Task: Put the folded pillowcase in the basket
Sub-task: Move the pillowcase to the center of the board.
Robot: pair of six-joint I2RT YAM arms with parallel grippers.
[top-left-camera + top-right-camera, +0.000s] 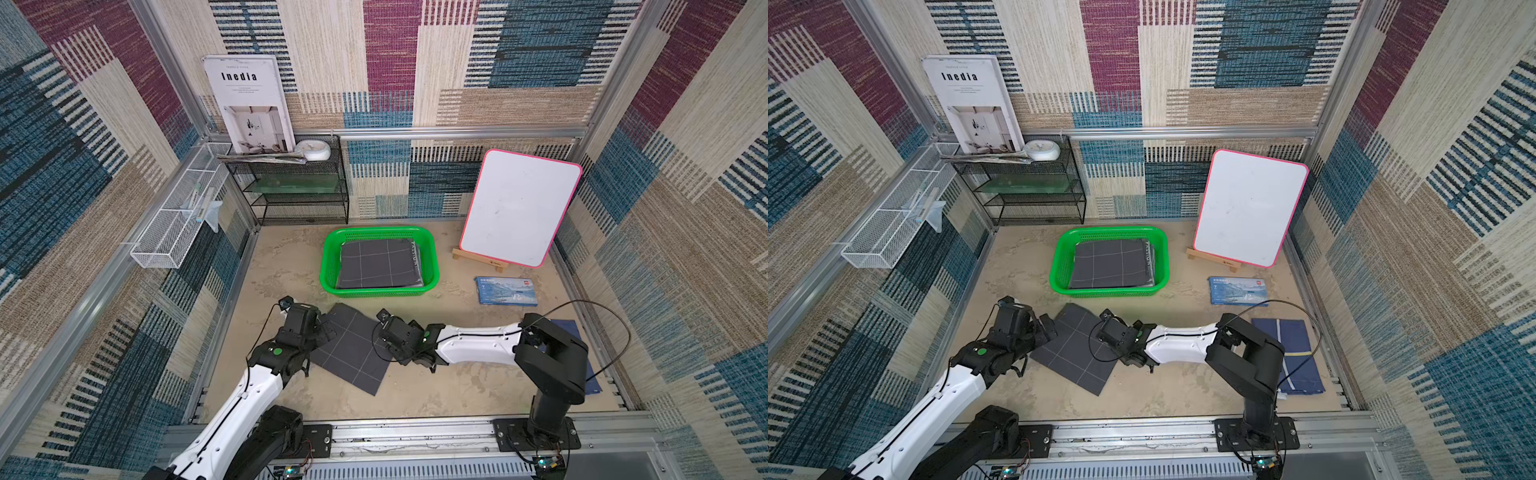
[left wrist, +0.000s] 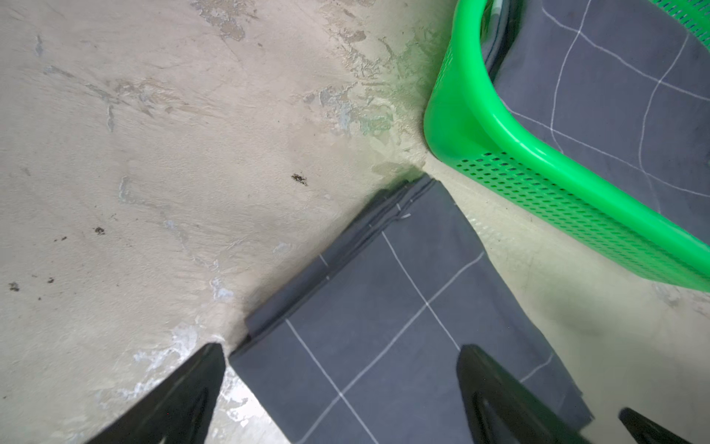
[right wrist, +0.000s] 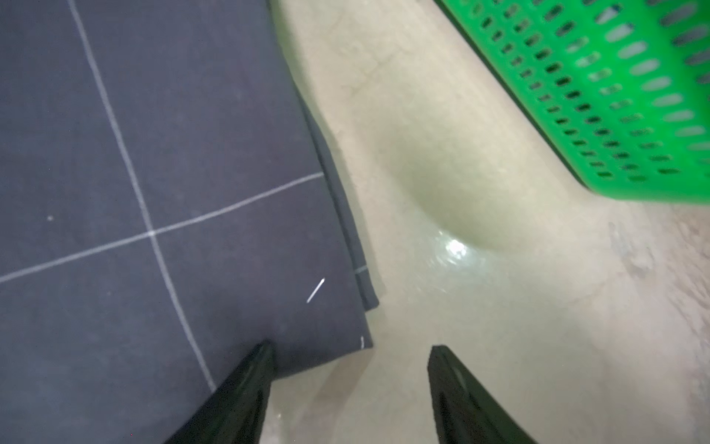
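The folded pillowcase is dark grey with thin white grid lines and lies flat on the table, just in front of the green basket. Another folded dark grey cloth with the same grid lies inside the basket. My left gripper is open and well above the pillowcase's left edge, one finger over bare table, the other over cloth. My right gripper is open at the pillowcase's right corner, one finger over the cloth, the other over the table. The basket's mesh wall stands just beyond.
A pink-framed whiteboard leans on a wooden stand at the back right, with a blue box in front of it. A dark blue cloth lies under the right arm. A black mesh shelf and a white wire rack stand at the back left.
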